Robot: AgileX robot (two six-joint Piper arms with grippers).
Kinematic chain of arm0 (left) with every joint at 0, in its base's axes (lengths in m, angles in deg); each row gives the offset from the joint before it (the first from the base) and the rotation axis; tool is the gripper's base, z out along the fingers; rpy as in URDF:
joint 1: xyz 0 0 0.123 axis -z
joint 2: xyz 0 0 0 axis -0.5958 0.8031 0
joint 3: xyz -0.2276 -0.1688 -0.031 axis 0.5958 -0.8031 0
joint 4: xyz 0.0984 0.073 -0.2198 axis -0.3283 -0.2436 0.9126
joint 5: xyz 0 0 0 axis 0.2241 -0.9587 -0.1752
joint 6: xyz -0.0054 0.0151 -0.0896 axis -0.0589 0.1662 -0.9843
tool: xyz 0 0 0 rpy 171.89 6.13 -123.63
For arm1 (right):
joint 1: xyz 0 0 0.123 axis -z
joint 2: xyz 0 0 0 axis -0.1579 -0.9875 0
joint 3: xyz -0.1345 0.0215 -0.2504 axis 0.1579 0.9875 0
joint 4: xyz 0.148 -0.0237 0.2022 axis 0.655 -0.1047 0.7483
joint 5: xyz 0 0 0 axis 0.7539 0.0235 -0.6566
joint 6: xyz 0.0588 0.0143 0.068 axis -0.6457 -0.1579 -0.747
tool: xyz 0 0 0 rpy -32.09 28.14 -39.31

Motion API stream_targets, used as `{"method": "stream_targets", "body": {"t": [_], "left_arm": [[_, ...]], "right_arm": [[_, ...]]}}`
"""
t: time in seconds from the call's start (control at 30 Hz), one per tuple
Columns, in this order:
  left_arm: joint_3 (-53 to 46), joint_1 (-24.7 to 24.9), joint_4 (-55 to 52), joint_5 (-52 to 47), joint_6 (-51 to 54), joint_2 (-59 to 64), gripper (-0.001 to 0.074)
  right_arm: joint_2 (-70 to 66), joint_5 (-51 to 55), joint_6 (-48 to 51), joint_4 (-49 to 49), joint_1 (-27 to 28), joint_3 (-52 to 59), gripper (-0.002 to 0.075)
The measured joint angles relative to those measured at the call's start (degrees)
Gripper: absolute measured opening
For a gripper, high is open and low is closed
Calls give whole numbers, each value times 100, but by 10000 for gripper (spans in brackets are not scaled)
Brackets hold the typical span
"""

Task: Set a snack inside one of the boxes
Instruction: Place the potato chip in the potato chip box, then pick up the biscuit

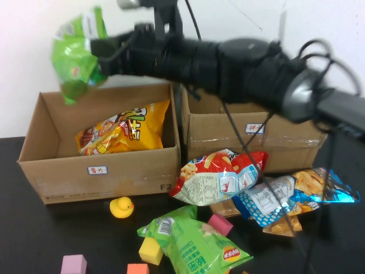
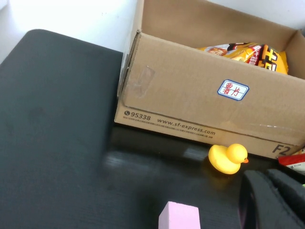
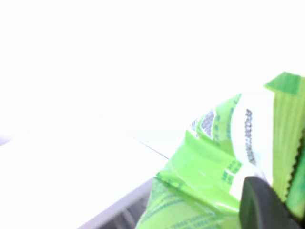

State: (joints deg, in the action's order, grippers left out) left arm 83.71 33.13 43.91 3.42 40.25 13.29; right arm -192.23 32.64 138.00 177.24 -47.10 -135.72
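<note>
The snack (image 1: 77, 54), a bright green crinkly bag with a white patch, hangs in the air above the back left corner of the low, wide cardboard box (image 1: 97, 177) with the white label. My right gripper (image 1: 98, 56) is shut on the bag's edge, its arm reaching across from the right. The right wrist view shows the bag (image 3: 209, 167) pinched against a dark finger (image 3: 264, 205). The box also shows in the left wrist view (image 2: 190, 95). My left gripper (image 2: 272, 200) is out of the high view, well above the table near the box's front, with its fingers together and empty.
A yellow-orange chip bag (image 1: 122, 128) lies inside the box. A rubber duck (image 1: 121, 206) sits before its front. The taller taped box (image 1: 251, 142) stands to the right. Red (image 1: 219, 174), blue (image 1: 291, 194) and larger green (image 1: 194, 240) bags and coloured blocks (image 1: 151, 250) litter the front.
</note>
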Motion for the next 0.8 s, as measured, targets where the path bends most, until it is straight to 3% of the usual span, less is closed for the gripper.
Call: {"method": "stream_targets", "body": {"t": [0.23, 0.33, 0.47, 0.57, 0.6, 0.73, 0.8], "left_arm": [[0, 0, 0, 0, 23, 0, -3], [0, 0, 0, 0, 23, 0, -3], [0, 0, 0, 0, 23, 0, -3], [0, 0, 0, 0, 23, 0, -3], [0, 0, 0, 0, 23, 0, -3], [0, 0, 0, 0, 23, 0, -3], [0, 0, 0, 0, 23, 0, -3]], "right_arm": [[-874, -193, 37, 205, 35, -482, 42], [-1066, -51, -33, 231, 44, -563, 160], [-1148, 77, -103, 241, 57, -561, 406], [-1148, 462, -261, 190, 204, -590, 482], [-1124, 645, -420, 97, 300, -590, 477], [-589, 1939, -1637, -1682, 913, -590, 178], [-175, 2409, -2188, -2743, 1130, -603, 84]]}}
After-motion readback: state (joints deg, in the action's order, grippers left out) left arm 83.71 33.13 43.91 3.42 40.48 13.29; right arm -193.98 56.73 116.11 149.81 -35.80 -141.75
